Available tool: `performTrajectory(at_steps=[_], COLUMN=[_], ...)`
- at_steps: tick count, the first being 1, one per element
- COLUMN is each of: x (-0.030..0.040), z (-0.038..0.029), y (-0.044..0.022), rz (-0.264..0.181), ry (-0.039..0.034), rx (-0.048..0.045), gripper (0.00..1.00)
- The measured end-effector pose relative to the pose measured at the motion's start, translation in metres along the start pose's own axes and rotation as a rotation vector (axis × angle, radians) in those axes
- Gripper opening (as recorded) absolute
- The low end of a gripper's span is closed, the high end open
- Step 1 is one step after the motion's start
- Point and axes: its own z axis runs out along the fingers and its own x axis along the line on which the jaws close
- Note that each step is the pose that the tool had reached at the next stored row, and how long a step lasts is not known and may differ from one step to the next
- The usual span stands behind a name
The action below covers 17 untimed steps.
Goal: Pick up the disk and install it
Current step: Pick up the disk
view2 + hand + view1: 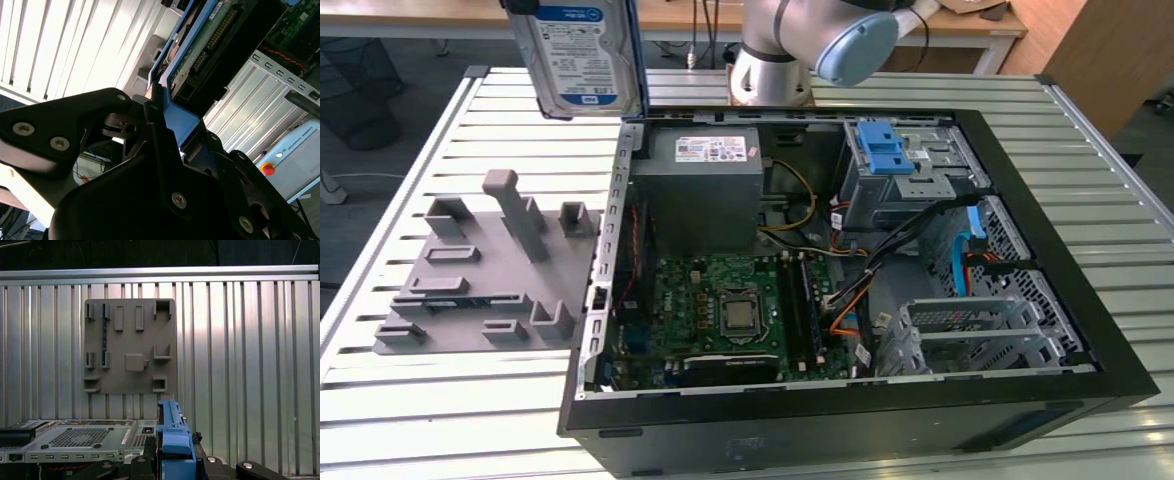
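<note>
The disk (580,55), a silver hard drive with a white-and-blue label in a blue bracket, hangs upright in the air above the table's far corner on the exterior view's left, just beyond the open computer case (1067,330). In the second wrist view my gripper (172,125) is shut on the blue bracket, and the disk (210,35) shows its green circuit board beyond the black fingers (120,107). The first wrist view has the bracket end of the disk (172,437) clamped in the gripper (172,462).
A grey fixture plate (480,270) with upright posts lies on the slatted table beside the case on the exterior view's left. Inside the case are the grey power supply (700,190), a motherboard (727,310), a blue latch (887,150), loose cables and a metal drive cage (981,330). The arm's base (774,60) stands behind.
</note>
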Motion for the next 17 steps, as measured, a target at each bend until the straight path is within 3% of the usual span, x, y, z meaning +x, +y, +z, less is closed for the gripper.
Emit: performTrajectory(at_steps=[17], x=[-0.0002], z=[0.0], y=[-0.0053], rz=[0.0], ry=[0.0], rx=[0.0001], gripper=[0.36])
